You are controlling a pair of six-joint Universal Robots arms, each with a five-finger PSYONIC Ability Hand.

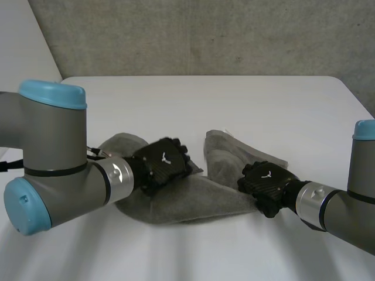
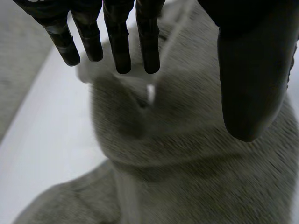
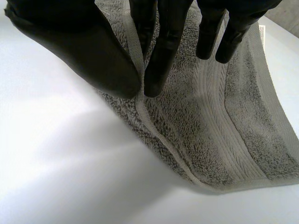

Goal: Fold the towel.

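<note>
- My left hand (image 1: 164, 165) is over the left part of the soft grey towel (image 1: 193, 202). Its fingers (image 2: 117, 42) are straight and spread wide, and they hold nothing.
- My right hand (image 1: 266, 180) is at the towel's right edge. My thumb (image 3: 93, 56) and one finger pinch the thick hem between them.
- The towel lies crumpled between my two hands, not flat.
- A small white tag (image 3: 261, 31) is sewn on the towel, just past my right fingertips. Its writing is too small to read.
- The towel lies on a smooth white table (image 1: 234, 99). Behind the table stands a rough grey wall (image 1: 205, 35).
</note>
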